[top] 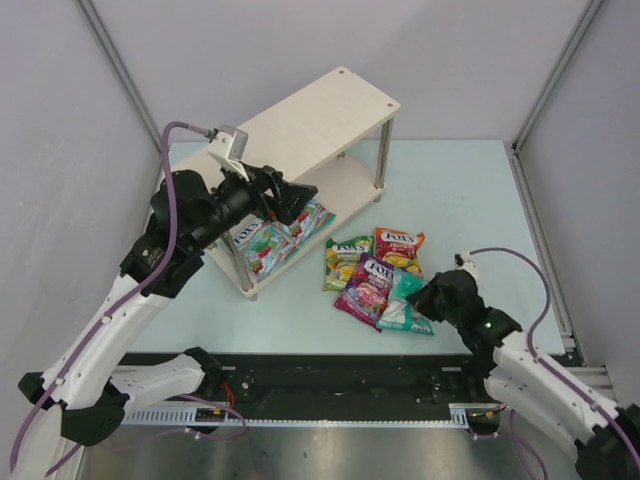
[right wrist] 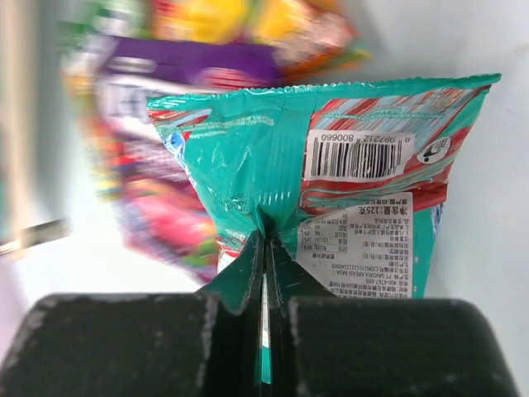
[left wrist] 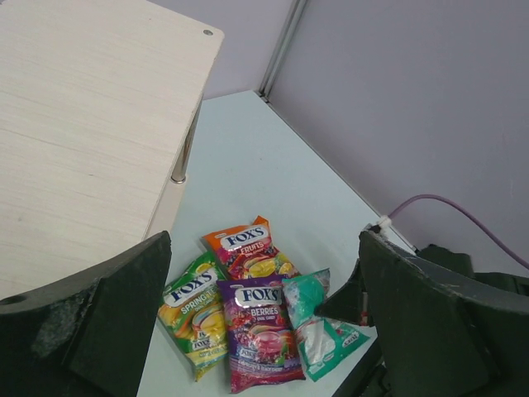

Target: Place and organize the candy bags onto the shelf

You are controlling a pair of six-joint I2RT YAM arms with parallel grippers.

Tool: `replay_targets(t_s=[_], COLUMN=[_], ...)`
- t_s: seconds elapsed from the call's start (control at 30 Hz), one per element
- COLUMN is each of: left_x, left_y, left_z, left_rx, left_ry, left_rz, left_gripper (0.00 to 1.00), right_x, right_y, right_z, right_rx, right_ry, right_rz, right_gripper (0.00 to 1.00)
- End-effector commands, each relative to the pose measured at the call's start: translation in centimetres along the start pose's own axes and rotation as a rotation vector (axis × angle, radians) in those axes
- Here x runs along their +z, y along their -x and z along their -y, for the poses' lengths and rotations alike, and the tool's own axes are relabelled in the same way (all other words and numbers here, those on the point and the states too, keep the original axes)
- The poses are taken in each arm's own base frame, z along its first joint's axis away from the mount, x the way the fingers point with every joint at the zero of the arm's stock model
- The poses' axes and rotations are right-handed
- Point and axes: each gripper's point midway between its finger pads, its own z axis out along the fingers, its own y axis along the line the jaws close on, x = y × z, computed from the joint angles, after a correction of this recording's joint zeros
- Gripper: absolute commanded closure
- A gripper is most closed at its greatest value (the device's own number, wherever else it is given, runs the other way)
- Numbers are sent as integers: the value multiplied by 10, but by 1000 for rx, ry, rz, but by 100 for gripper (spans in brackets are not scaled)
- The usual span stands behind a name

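Observation:
My right gripper (top: 432,297) (right wrist: 265,236) is shut on a fold of a teal candy bag (top: 405,310) (right wrist: 331,174) (left wrist: 318,327), which lies back side up with its barcode showing. Beside it on the table lie a purple bag (top: 366,288) (left wrist: 260,331), a green-yellow bag (top: 344,260) (left wrist: 194,318) and a red-orange bag (top: 400,247) (left wrist: 248,252). The pale wood shelf (top: 320,115) (left wrist: 83,124) stands at the back left, with several teal bags (top: 275,235) on its lower board. My left gripper (top: 300,198) (left wrist: 264,240) hovers open and empty by the shelf's front.
Grey walls with metal frame posts (top: 555,75) close in the pale table (top: 450,190) on three sides. A black rail (top: 340,385) runs along the near edge between the arm bases. A purple cable (left wrist: 446,207) loops off the right arm.

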Motion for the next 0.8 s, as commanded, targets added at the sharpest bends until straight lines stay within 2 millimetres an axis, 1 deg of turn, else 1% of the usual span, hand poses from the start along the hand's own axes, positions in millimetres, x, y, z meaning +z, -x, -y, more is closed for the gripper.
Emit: replay_targets(t_s=[0.0,0.03,0.07,0.1,0.13,0.17,0.2,0.23,0.27,0.3,0.33,0.37,0.43,0.47,0.53,0.57,0.6,0.63,0.67,0.7,0.77], left_x=[-3,-2,-1,-1,0,1,2,3,3,3,4,5,9,9,16,25,29,33,43,46,49], left_y=[8,8,6,6,5,4,4,2,2,3,-1,0,-9,-9,-21,-29,-38,-45,-60,-65,-75], left_z=[4,4,3,5,7,8,9,12,15,18,25,31,41,43,45,39,42,43,43,45,52], left_rx=[4,4,5,6,5,5,3,2,3,3,6,11,21,25,64,72,97,104,114,124,157], left_ry=[-17,-18,-19,-29,-41,-50,-60,-77,-94,-111,-157,-190,-260,-264,-259,-216,-219,-213,-200,-196,-185], left_rz=[33,31,29,32,27,26,28,22,19,22,2,2,-36,-51,-98,-147,-186,-227,-307,-332,-346], left_gripper=[0,0,0,0,0,0,0,0,0,0,0,0,0,0,0,0,0,0,0,0,0], right_x=[-41,-58,-65,-78,-89,-95,-109,-118,-118,-128,-134,-136,-139,-141,-144,-144,-152,-154,-154,-159,-159], right_y=[36,43,49,54,52,53,60,55,53,57,52,54,51,53,53,50,55,56,52,62,68], right_z=[-57,-71,-79,-96,-107,-115,-132,-141,-147,-159,-165,-173,-180,-186,-190,-191,-197,-199,-197,-200,-196], right_rx=[15,20,17,5,-12,-22,-37,-55,-64,-82,-96,-111,-131,-140,-178,-193,-216,-259,-268,-257,-222], right_ry=[300,397,446,542,619,668,762,830,859,930,973,1010,1043,1055,1067,1054,1056,1047,1020,1001,952], right_rz=[153,174,195,206,184,179,204,163,134,148,109,108,79,75,71,58,81,106,90,139,165], right_gripper=[100,100,100,100,100,100,100,100,100,100,100,100,100,100,100,100,100,100,100,100,100])
